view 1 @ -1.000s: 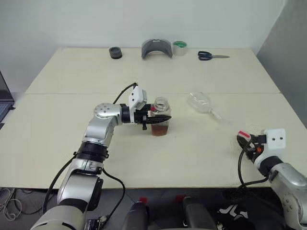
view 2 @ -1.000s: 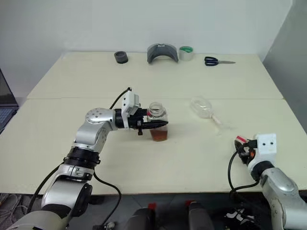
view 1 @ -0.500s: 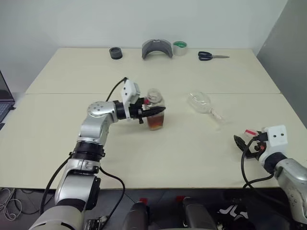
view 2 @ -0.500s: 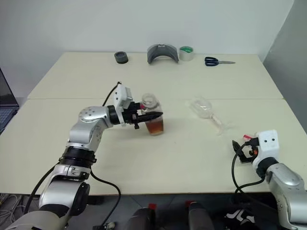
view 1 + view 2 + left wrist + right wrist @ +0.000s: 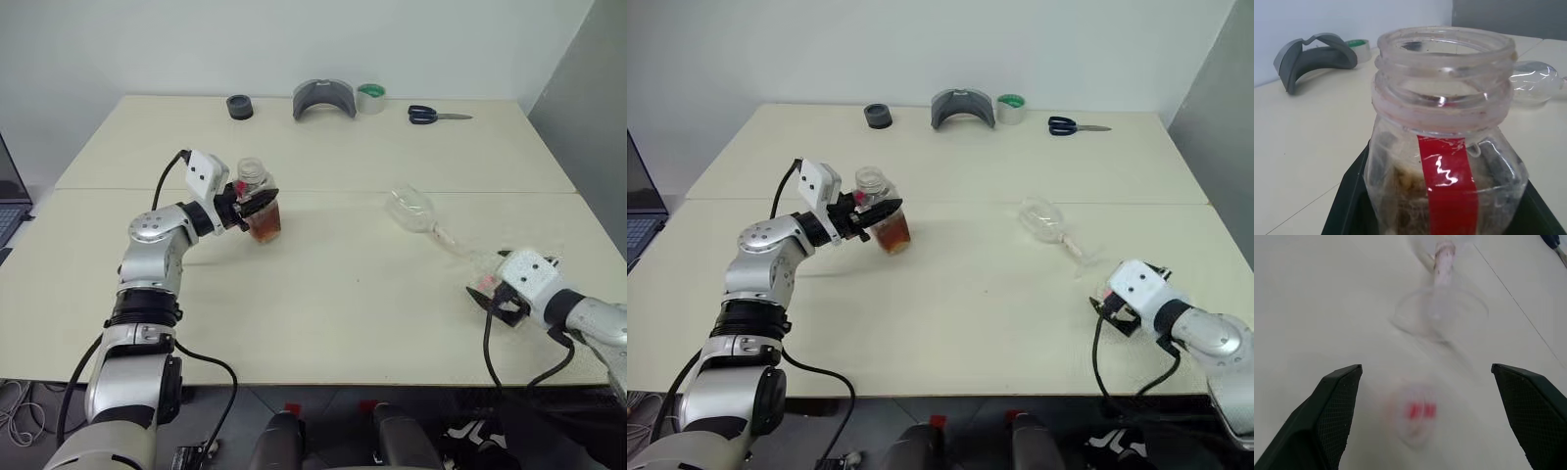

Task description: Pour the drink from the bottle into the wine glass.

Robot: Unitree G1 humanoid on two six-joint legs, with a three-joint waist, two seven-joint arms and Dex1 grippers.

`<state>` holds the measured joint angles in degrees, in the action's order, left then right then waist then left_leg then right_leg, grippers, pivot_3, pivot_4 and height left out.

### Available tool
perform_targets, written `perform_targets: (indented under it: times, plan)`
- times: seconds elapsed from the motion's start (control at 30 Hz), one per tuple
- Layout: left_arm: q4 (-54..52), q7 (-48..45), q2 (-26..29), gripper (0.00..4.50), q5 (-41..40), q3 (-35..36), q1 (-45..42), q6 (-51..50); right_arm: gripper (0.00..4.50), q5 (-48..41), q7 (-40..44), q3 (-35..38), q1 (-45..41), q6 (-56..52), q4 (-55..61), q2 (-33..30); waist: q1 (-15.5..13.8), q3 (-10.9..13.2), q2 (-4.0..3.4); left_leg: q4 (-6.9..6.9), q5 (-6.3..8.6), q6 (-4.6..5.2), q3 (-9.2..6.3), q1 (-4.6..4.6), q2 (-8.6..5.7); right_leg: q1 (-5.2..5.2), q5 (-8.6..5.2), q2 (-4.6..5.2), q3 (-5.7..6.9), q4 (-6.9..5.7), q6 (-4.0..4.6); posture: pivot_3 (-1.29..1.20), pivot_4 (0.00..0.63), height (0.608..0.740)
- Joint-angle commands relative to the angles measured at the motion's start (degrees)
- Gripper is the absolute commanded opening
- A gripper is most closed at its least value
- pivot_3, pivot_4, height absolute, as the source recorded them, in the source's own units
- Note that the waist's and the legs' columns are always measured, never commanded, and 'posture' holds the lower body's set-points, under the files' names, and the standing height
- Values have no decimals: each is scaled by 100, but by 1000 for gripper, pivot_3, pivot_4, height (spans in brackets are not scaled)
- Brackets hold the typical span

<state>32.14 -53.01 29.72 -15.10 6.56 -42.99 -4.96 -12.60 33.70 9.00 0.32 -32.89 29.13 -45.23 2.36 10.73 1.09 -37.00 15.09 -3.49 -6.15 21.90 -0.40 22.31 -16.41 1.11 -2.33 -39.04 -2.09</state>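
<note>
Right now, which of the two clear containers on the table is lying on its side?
The wine glass is lying on its side, its foot pointing toward the right claw. The bottle with the red strip stands nearly upright, held in the left claw.

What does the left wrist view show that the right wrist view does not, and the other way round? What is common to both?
Left wrist view, not the right wrist view: the bottle, uncapped, gripped in the shut left hand; behind it a grey curved object and a green tape roll.

Right wrist view, not the left wrist view: the open right hand and, on the table between its fingers, a blurred white-and-red cap.

Both: the wine glass lying on its side (its bowl in the left wrist view, its foot and stem in the right wrist view) and the cream table.
</note>
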Motion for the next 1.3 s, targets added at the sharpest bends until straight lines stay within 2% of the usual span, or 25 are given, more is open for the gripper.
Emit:
perform_targets:
  times: [0.03, 0.13, 0.2, 0.3, 0.57, 0.73, 1.03, 1.1, 1.3]
  plan:
    - [-12, 36, 154, 1726, -72, 198, -89, 135, 4500, -1280, 160, 374, -568, -554, 713, 409, 9, 0, 0, 0, 0, 0, 0, -1, 1, 0, 0, 0, 0, -1, 0, 0, 150, 740]
    - [163, 69, 198, 1726, -63, 232, -155, 156, 4500, -1804, 12, 310, -1028, -980, 892, 712, -1, 0, 0, 0, 0, 0, -3, -1, 2, 0, 0, -1, 2, -1, 1, 0, 150, 740]
    - [409, 130, 247, 1726, -42, 281, -266, 206, 4500, -1767, -55, -186, -1465, -991, 853, 937, -15, 0, 1, 0, 0, 0, -6, 1, 0, 0, 0, 0, 5, 0, 1, 0, 150, 740]
    - [796, 363, 310, 1725, -28, 405, -459, 329, 4500, -1638, -145, -1050, -2133, -971, 664, 1474, 22, 0, 1, 0, 0, 1, -4, -2, 2, 3, 0, -2, 5, -2, 1, 0, 150, 740]
    - [1221, 823, 377, 1725, -69, 672, -580, 550, 4500, -890, -264, -2316, -3050, -545, -366, 2406, 26, -1, 2, -2, 0, 0, -6, 6, -4, 10, 1, 7, 6, -2, 2, 0, 150, 740]
    - [1458, 1201, 414, 1725, -29, 836, -553, 678, 4500, -557, -221, -2637, -3377, -250, -903, 2765, 35, -1, 2, -1, 0, -1, -11, 9, -2, 16, 2, 5, 11, -5, 3, 0, 150, 740]
    - [1611, 1637, 251, 1725, -93, 956, -405, 723, 4500, -295, -244, -2695, -3510, -68, -1238, 3208, 36, -2, 4, -1, -1, -1, -9, 14, -2, 26, 4, 6, 9, -9, 7, 0, 150, 740]
    - [1683, 1771, 243, 2467, -72, 990, -390, 758, 4500, -272, -248, -2680, -3526, -70, -1254, 3261, 40, -2, 4, -1, -1, -1, -9, 14, -1, 29, 5, 6, 8, -11, 7, 0, 150, 740]
    - [1795, 1795, 254, 4328, -50, 1026, -373, 816, 4500, -226, -235, -2657, -3515, -105, -1227, 3337, 69, -2, 4, -1, -1, -1, -8, 13, -1, 31, 5, 5, 8, -16, 8, 0, 150, 740]
